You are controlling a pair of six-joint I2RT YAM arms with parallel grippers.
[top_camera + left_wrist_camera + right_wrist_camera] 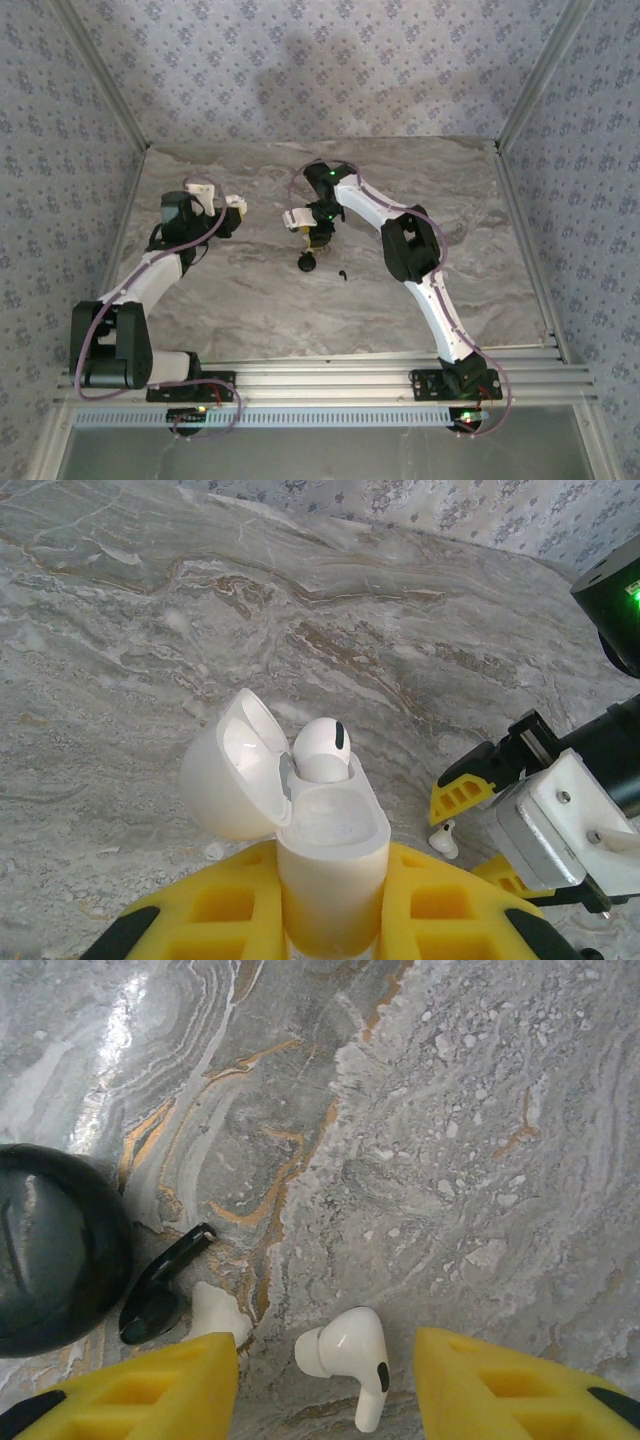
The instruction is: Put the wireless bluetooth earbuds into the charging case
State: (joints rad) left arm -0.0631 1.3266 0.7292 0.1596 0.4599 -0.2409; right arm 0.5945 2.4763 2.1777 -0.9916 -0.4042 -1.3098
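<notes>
My left gripper (333,890) is shut on a white charging case (330,865) and holds it upright above the table, its lid (232,770) flipped open to the left. One white earbud (322,748) sits in the case's far slot. A second white earbud (348,1350) lies loose on the marble table. My right gripper (322,1375) hangs low over it, open, with a yellow finger on each side and not touching it. The left wrist view shows this same earbud (443,837) beside the right gripper's yellow fingers (463,790). From above, the left gripper (232,205) and right gripper (318,240) are apart.
A black case (55,1250) rests close to the right gripper, with a black earbud (160,1295) leaning against it. From above, the black case (307,263) is near the table's middle, and a small black piece (343,274) lies to its right. Patterned walls enclose the table.
</notes>
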